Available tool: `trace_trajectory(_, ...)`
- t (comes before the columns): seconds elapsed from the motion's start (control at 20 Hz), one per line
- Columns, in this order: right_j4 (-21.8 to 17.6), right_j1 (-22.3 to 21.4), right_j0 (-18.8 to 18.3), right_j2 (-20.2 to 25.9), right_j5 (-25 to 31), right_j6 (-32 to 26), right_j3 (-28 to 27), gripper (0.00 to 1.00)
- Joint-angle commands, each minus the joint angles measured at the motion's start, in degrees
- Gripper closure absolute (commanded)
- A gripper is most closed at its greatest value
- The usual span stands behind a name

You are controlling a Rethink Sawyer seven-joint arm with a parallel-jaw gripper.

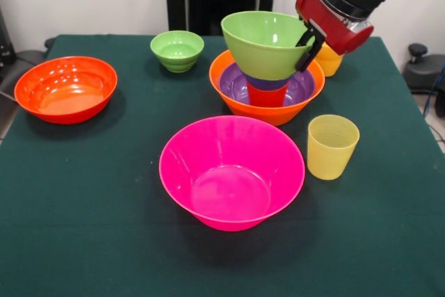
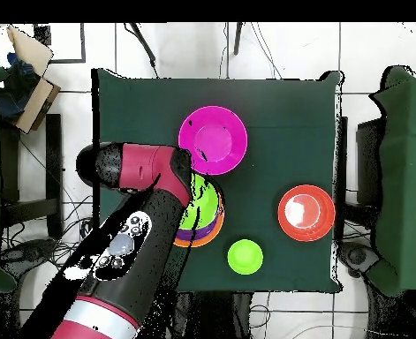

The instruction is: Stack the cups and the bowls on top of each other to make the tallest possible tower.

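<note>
The tower stands on the large orange bowl (image 1: 267, 111). In it lies the shallow purple bowl (image 1: 234, 83), then a red-orange cup (image 1: 267, 95) with a bluish piece (image 1: 267, 83) on it. The medium green bowl (image 1: 263, 43) sits on top, slightly tilted. My gripper (image 1: 308, 45) is shut on that bowl's right rim, one finger inside and one outside. In the overhead view my arm (image 2: 149, 190) covers part of the tower (image 2: 204, 210). A paler yellow cup (image 1: 332, 147) stands upright, right of the pink bowl. Another yellow cup (image 1: 329, 61) is partly hidden behind my gripper.
The large pink bowl (image 1: 231, 172) (image 2: 213, 139) stands upright in front of the tower. The red-orange bowl (image 1: 66, 89) (image 2: 306, 212) is at the left in the front view. The small green bowl (image 1: 177, 50) (image 2: 245, 256) is left of the tower, towards the back.
</note>
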Motion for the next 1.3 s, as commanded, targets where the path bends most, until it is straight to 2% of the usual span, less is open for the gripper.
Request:
trace_trajectory(0.05, 0.9, 0.5, 0.2, 6.1, -2.4, 7.9, 3.3, 1.0)
trace_trajectory(1.3, 0.8, -0.5, 0.2, 5.9, 3.3, 6.8, 3.3, 1.0)
